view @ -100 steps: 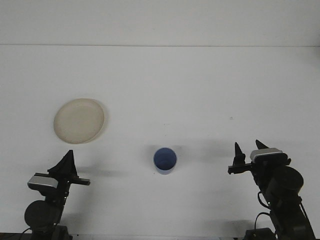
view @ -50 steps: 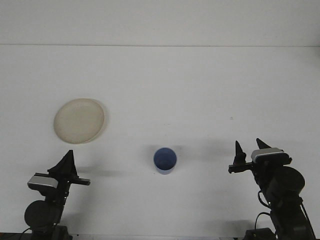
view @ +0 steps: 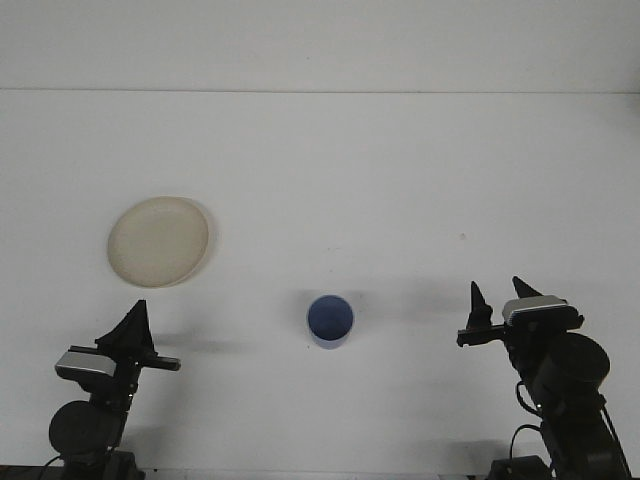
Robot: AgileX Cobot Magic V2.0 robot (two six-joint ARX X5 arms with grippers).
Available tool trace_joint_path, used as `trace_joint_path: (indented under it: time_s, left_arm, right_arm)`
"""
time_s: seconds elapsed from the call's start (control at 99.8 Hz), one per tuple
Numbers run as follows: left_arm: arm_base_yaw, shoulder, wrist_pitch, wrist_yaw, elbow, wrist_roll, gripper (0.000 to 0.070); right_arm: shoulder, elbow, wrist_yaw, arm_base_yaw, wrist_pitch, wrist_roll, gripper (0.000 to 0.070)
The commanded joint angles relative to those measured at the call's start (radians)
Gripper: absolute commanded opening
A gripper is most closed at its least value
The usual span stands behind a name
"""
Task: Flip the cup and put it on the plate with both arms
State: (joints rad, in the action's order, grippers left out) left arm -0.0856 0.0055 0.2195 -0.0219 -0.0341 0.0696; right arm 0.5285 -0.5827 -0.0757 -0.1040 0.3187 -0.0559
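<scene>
**Cup alone at centre, both grippers empty**

Stood mouth-up, the blue cup point(view: 329, 320), on the white table point(view: 380, 170), near the front edge and roughly midway between the arms. Lay well apart from it, up and to the left, the cream plate point(view: 159, 241), bare. Parked low at the front left corner, left gripper point(view: 134, 330), fingers drawn narrow together, gripping nothing. Parked at the front right, right gripper point(view: 498, 298), fingers spread wide, likewise holding nothing.
</scene>
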Motion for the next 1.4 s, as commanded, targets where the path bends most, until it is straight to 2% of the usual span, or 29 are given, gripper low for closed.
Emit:
trace_joint_path:
  time_s: [0.0, 0.18, 0.481, 0.712, 0.842, 0.992, 1.122, 1.213, 1.393]
  left_arm:
    - [0.0, -0.002, 0.006, 0.002, 0.015, 0.002, 0.0011]
    - [0.0, 0.002, -0.084, 0.002, -0.053, 0.008, 0.0011]
    - [0.0, 0.148, -0.361, -0.006, -0.335, 0.135, 0.0011]
    - [0.0, 0.422, -0.641, -0.076, -0.662, 0.134, 0.0011]
    - [0.0, 0.576, -0.77, -0.138, -0.825, 0.133, 0.0011]
    - [-0.002, 0.72, -0.883, -0.198, -0.951, 0.113, 0.0011]
    - [-0.007, 0.826, -1.006, -0.216, -1.026, 0.096, 0.0011]
    - [-0.007, 0.872, -1.046, -0.216, -1.048, 0.096, 0.0011]
    - [-0.006, 0.883, -1.022, -0.215, -1.049, 0.1, 0.0011]
  right_arm:
    - [0.002, -0.006, 0.001, -0.002, -0.012, -0.003, 0.0469]
    - [0.002, -0.006, 0.001, -0.002, -0.013, -0.003, 0.0469]
    - [0.002, -0.006, 0.001, -0.002, -0.013, -0.004, 0.0469]
    - [0.002, -0.006, 0.001, -0.002, -0.013, -0.004, 0.0469]
    - [0.002, -0.006, 0.0, -0.002, -0.012, -0.004, 0.0469]
    - [0.002, -0.006, 0.0, -0.002, -0.012, -0.004, 0.0469]
    - [0.002, -0.006, 0.0, -0.002, -0.012, -0.004, 0.0469]
    - [0.002, -0.006, 0.0, -0.002, -0.012, -0.004, 0.0469]
    - [0.002, -0.006, 0.0, -0.002, -0.012, -0.004, 0.0469]
